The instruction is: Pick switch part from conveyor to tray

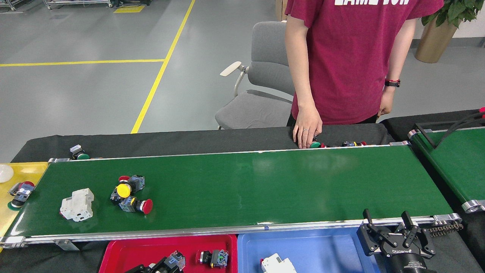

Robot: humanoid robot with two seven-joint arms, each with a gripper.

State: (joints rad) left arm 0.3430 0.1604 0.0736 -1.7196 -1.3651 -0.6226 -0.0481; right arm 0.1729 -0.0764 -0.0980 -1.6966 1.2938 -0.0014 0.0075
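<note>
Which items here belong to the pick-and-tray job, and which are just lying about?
Job:
conveyor
push-button cluster on the belt
white breaker on the belt
red tray
blue tray
yellow tray
left gripper, over the red tray
right gripper

Lying about:
chair
plant pot
second belt
person's hand
</note>
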